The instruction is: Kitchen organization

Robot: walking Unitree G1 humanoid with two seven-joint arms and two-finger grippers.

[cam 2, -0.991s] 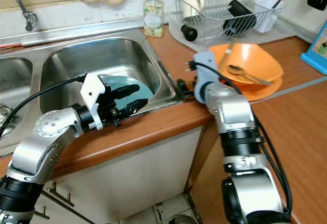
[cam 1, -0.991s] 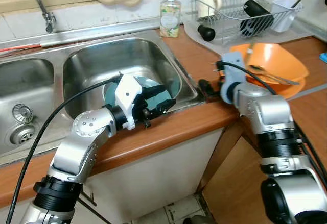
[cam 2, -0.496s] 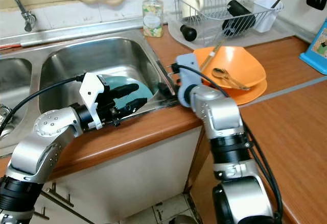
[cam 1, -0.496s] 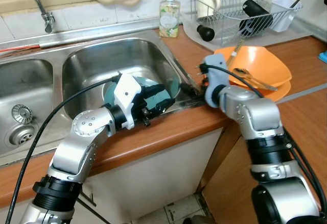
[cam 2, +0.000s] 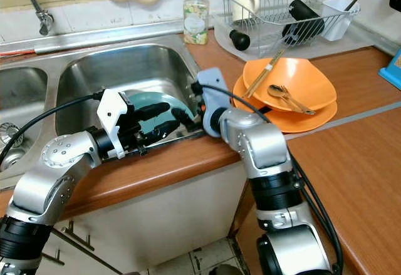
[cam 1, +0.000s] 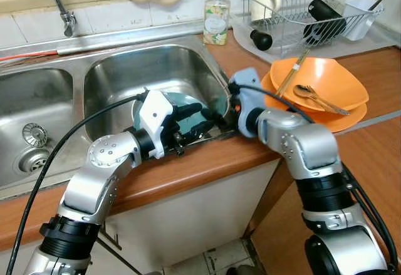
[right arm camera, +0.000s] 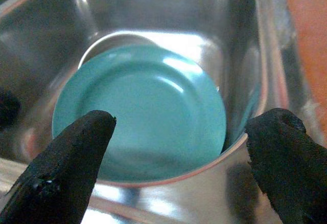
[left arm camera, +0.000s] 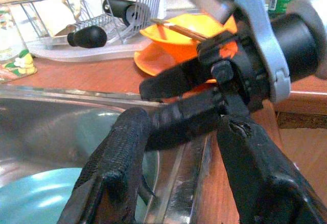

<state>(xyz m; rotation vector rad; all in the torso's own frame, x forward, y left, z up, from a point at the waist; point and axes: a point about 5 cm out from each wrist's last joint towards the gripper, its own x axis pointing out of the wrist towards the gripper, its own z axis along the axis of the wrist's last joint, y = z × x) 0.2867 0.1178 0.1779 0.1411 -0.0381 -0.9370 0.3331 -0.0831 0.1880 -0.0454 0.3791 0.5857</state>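
A brown wooden desk (cam 1: 207, 162) is running along the front of a double stainless sink (cam 1: 106, 74) and widening out to the right. Behind the sink, a pale tiled wall (cam 1: 125, 15) is rising, with a metal tap (cam 1: 61, 2) leaning out over the basins. Below the desk, a cream cabinet front (cam 2: 156, 225) is standing, and a patch of tiled floor (cam 1: 219, 259) is showing underneath. Light is glinting off the steel.

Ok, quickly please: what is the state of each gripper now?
Left gripper: open, holding nothing, above the teal plate in the sink.
Right gripper: open, holding nothing, at the sink's edge.
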